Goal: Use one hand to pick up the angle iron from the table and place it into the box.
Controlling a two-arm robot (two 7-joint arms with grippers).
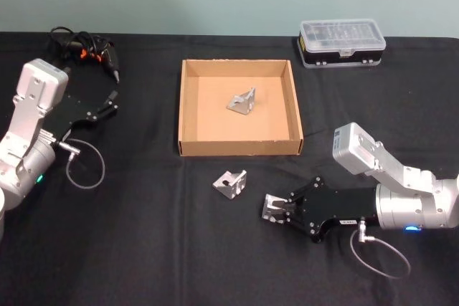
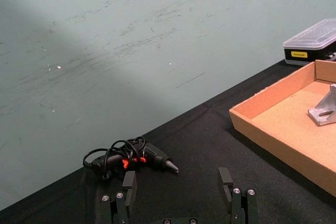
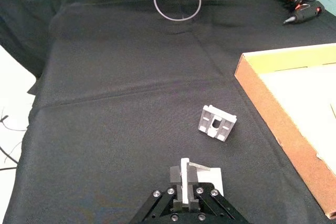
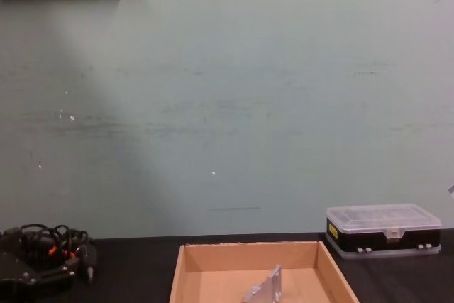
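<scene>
Three silver angle irons show. One angle iron sits low over the black table, with my right gripper shut on it. A second angle iron lies loose just in front of the tan cardboard box. The third angle iron rests inside the box. Over the table's left side my left gripper stands open and holds nothing.
A clear plastic case with a black base and a yellow label stands behind the box to the right. A black glue gun with a coiled cord lies at the back left. A cable loop hangs from the right wrist.
</scene>
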